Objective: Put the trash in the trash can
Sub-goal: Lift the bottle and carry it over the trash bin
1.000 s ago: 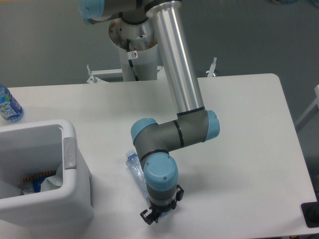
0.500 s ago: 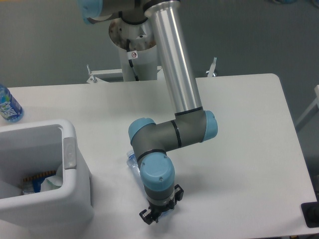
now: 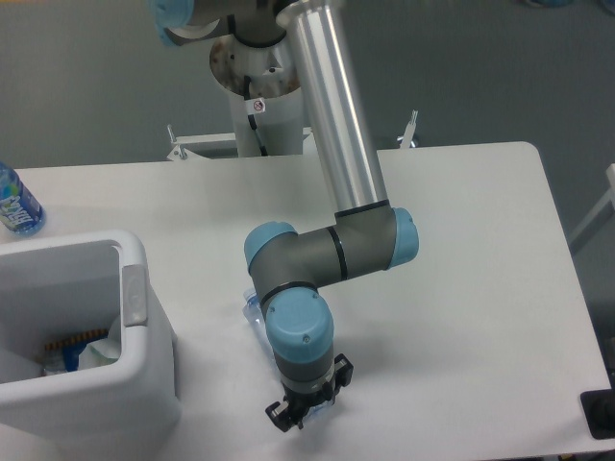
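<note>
The crushed clear water bottle (image 3: 252,309) lay flat on the white bench (image 3: 461,288), near the middle of its front half, and its upper end showed, peeking out at about ten o'clock from the arm's blue-capped wrist joint (image 3: 299,329). The rest of the bottle ran under that joint towards five o'clock, and its lower end showed at the gripper. The end effector (image 3: 304,411) pointed down at the bench just below the wrist, over the lower end of the bottle. Its black fingers were partly visible, but whether they stood wide, narrow or closed on the bottle could not be told from this view.

At nine o'clock from the bottle, close by, sat the white trash can (image 3: 144,360) with its pale grey tab (image 3: 134,295) facing the arm. Inside it some white crumpled material (image 3: 96,353) and a bit of colourful packaging showed, which was likely the plastic wrapper already dropped in. By that reading, about half the job was done: one item binned, while the bottle was yet to be lifted and carried over the rim.

A blue-labelled bottle (image 3: 15,202) stood well apart at the bench's far left edge.
</note>
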Controlling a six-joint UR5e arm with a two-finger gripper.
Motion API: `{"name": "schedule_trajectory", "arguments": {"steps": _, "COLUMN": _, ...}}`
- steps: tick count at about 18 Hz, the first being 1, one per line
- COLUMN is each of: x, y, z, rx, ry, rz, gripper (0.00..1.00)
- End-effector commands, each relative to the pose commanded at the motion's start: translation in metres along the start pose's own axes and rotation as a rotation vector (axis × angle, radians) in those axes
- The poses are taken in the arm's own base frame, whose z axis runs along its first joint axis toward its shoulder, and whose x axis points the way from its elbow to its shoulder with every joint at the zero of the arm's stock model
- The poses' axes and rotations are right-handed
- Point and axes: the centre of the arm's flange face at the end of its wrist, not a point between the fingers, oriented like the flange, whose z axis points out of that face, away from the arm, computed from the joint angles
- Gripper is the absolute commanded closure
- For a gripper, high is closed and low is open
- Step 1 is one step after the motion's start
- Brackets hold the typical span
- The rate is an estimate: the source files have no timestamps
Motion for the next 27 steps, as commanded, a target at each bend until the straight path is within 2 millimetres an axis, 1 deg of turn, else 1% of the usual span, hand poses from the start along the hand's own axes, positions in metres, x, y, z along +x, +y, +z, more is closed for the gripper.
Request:
{"name": "schedule_trajectory", "arguments": {"steps": 2, "x": -0.001, "y": -0.007, "z": -0.017, "rx": 0.029, "ry": 0.010, "rz": 0.001, "gripper": 0.58}}
{"name": "schedule_trajectory", "arguments": {"steps": 6, "x": -0.007, "y": -0.024, "z": -0.077, "rx": 0.122, "ry": 0.044, "rz": -0.010, "gripper": 0.59}}
{"name": "schedule_trajectory", "arguments": {"steps": 9, "x": -0.023, "y": -0.033, "z": -0.114, "rx": 0.176, "ry": 0.065, "rz": -0.031, "gripper": 0.59}}
{"name": "schedule_trajectory", "arguments": {"steps": 11, "x": -0.034, "y": -0.041, "z": -0.147, "rx": 0.228, "ry": 0.075, "rz": -0.045, "gripper": 0.60}}
{"name": "schedule_trajectory", "arguments": {"steps": 13, "x": -0.048, "y": -0.054, "z": -0.172, "rx": 0.274, "ry": 0.079, "rz": -0.057, "gripper": 0.60}}
{"name": "schedule_trajectory", "arguments": {"steps": 16, "x": -0.060, "y": -0.063, "z": -0.215, "rx": 0.348, "ry": 0.088, "rz": -0.059, "gripper": 0.60}}
{"name": "schedule_trajectory", "arguments": {"steps": 18, "x": -0.064, "y": -0.064, "z": -0.241, "rx": 0.393, "ry": 0.097, "rz": -0.064, "gripper": 0.60}}
{"name": "schedule_trajectory", "arguments": {"steps": 20, "x": -0.064, "y": -0.063, "z": -0.262, "rx": 0.452, "ry": 0.111, "rz": -0.064, "gripper": 0.60}}
{"name": "schedule_trajectory", "arguments": {"steps": 22, "x": -0.060, "y": -0.064, "z": -0.277, "rx": 0.511, "ry": 0.130, "rz": -0.061, "gripper": 0.60}}
{"name": "schedule_trajectory", "arguments": {"steps": 24, "x": -0.056, "y": -0.060, "z": -0.304, "rx": 0.555, "ry": 0.184, "rz": -0.048, "gripper": 0.60}}
{"name": "schedule_trajectory", "arguments": {"steps": 27, "x": -0.048, "y": -0.051, "z": -0.333, "rx": 0.596, "ry": 0.235, "rz": -0.027, "gripper": 0.60}}
